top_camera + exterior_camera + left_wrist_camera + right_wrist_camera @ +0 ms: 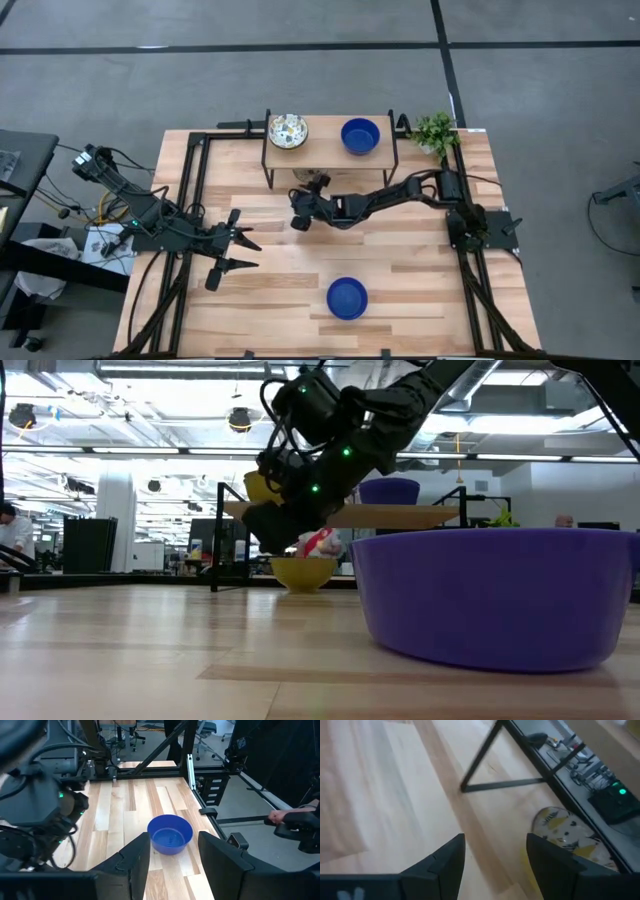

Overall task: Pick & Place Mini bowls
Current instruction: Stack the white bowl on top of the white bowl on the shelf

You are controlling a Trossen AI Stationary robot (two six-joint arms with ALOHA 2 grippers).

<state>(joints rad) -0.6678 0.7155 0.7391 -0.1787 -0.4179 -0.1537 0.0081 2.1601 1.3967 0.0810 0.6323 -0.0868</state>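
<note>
From above, the right gripper (299,222) hangs mid-table in front of the small shelf (328,152), which carries a floral bowl (288,131) and a blue bowl (360,136). Another blue bowl (347,298) sits near the front edge.

The low view adds a yellow patterned bowl (303,570) under that shelf, probably the next pick.

The left gripper (170,862) is partly open, empty.

The right wrist view: fingers parted, bowl (567,840) just beside them. Needs to shift over its rim and close.
</note>
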